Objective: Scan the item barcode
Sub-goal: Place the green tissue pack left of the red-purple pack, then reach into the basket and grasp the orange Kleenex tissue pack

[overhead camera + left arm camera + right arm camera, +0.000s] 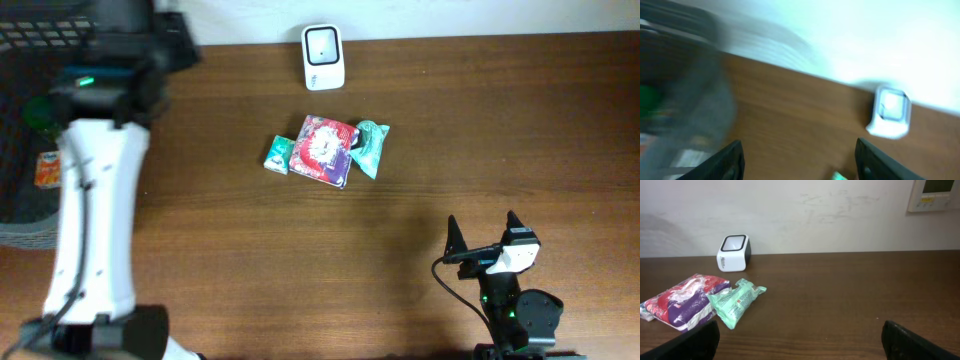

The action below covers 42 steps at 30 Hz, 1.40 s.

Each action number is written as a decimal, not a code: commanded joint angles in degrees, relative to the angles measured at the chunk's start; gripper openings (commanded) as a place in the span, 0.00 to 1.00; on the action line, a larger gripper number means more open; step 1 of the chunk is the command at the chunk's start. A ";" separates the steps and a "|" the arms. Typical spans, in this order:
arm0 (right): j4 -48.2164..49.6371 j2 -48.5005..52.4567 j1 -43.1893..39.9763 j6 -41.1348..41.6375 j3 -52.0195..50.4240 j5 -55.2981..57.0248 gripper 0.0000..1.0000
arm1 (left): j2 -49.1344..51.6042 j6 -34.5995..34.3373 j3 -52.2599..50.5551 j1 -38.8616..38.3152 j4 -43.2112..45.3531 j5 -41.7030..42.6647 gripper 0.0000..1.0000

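Packets lie in a close row on the brown surface (250, 270), toward the middle of its far edge: a small teal-and-white packet (277, 154), a red-and-purple packet (325, 148) and a green packet (370, 147), each touching the next. The white scanner (323, 57) stands beyond them at the far edge.

From overhead I see all three packets, plus a dark bin (15, 200) off the left edge with the left arm reaching over it. The right wrist view shows the scanner's dark window facing up and a control panel (937, 195) on the wall, things the overhead misses, but only a sliver of the teal-and-white packet. The left wrist view is blurred: just the scanner and a grey smear at left come through.

The left pincer (800, 160) has its fingers spread with nothing between them, near the far left corner, well apart from the packets. The right pincer (482, 225) also gapes empty, near the near edge toward the right, well apart from the packets and pointing toward the far edge.
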 commanded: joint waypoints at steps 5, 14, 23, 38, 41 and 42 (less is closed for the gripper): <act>-0.20 -0.37 0.46 0.44 -0.42 0.24 0.99 | -5.60 5.11 0.57 25.68 4.04 -0.70 0.93; -0.20 -0.37 0.46 0.42 -0.42 0.24 0.99 | 10.67 23.12 0.52 32.81 4.55 -0.07 0.96; -0.20 -0.37 0.46 0.42 -0.42 0.24 0.99 | 19.28 28.48 -0.76 33.38 -1.05 -0.26 0.76; -0.22 -0.37 0.46 0.44 -0.42 0.24 0.99 | 22.45 38.77 -16.02 34.10 10.40 6.86 0.68; -0.22 -0.37 0.46 0.44 -0.42 0.24 0.99 | 23.47 39.85 -18.03 34.29 12.37 6.82 0.60; -0.22 -0.37 0.46 0.42 -0.42 0.24 0.99 | 24.37 39.85 -18.05 34.69 12.35 6.82 0.61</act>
